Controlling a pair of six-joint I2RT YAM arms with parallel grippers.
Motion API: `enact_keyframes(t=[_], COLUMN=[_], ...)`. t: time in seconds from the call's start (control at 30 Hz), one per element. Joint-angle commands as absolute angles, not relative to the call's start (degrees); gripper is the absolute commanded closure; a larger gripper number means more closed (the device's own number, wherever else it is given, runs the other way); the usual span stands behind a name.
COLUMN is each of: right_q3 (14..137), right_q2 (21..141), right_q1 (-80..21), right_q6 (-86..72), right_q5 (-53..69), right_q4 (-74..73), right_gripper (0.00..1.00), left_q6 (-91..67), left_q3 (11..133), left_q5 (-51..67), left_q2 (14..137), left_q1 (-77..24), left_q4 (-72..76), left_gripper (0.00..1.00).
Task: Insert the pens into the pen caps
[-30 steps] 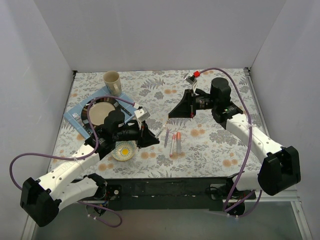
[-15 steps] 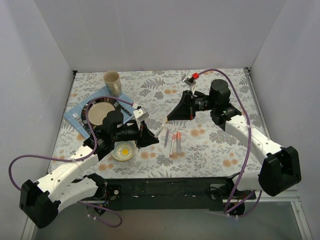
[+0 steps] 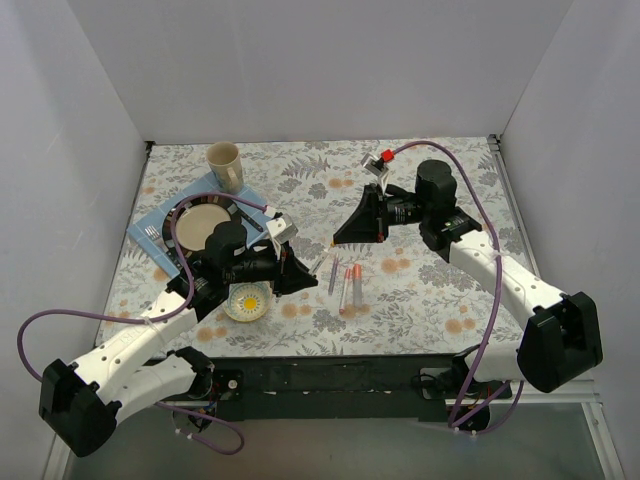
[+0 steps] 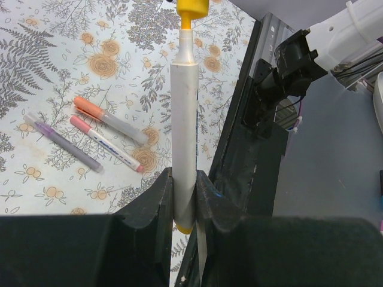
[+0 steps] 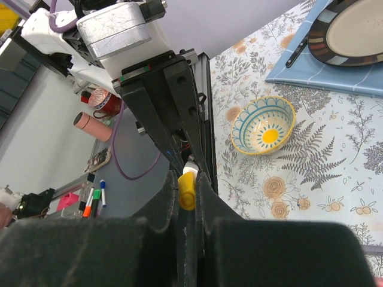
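At table (image 3: 430, 290) centre, the left pincer (image 4: 184, 176) is closed tight on a white pen (image 4: 182, 119). Its yellow tip meets the mouth of the cap (image 5: 187, 194), which is pinched in the right pincer (image 5: 187, 179). Three more pens (image 4: 105, 143) lie at 5 o'clock of that joint. From the left pincer, a yellow-centred bowl (image 3: 248, 301) sits at 8 o'clock, a plate (image 3: 205, 225) on a blue mat (image 3: 150, 232) at 10, and a cup (image 3: 224, 165) at 11.

printed lettering on the white pen with the red cap
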State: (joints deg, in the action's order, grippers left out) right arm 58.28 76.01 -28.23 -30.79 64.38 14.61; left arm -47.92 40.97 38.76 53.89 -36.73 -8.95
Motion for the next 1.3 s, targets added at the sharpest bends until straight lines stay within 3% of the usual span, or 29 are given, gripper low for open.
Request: enact_keyframes(t=[0.0, 0.27, 0.5, 0.87, 1.1, 1.27], right_q3=[59.85, 60.29, 60.03, 60.74, 51.95, 52.38], right_q2=[75.85, 76.81, 77.96, 81.56, 78.05, 78.22], right_q1=[-29.09, -32.16, -35.95, -37.09, -40.6, -42.97], right_q6=[-29.09, -28.04, -21.01, -14.06, -34.96, -37.18], right_q5=[63.63, 62.06, 56.69, 58.28, 56.42, 55.37], right_q4=[14.59, 13.1, 1.33, -17.48, 1.39, 2.02], right_gripper=[0.99, 0.99, 0.99, 0.99, 0.99, 0.99], left_q6=[-47.2, -47.46, -47.37, -42.01, -39.11, -38.23], left_q3=[41.13, 41.31, 42.45, 45.61, 47.81, 49.57], left_q5=[38.58, 36.92, 31.83, 26.99, 24.96, 23.56], left_q2=[52.91, 53.17, 53.7, 54.58, 59.67, 61.61], left_q1=[-36.83, -36.91, -36.83, -36.91, -36.83, -36.91], left_q4=[-8.09, -8.0, -6.68, -6.76, -6.77, -6.59], left_gripper=[1.0, 1.0, 1.0, 1.0, 1.0, 1.0])
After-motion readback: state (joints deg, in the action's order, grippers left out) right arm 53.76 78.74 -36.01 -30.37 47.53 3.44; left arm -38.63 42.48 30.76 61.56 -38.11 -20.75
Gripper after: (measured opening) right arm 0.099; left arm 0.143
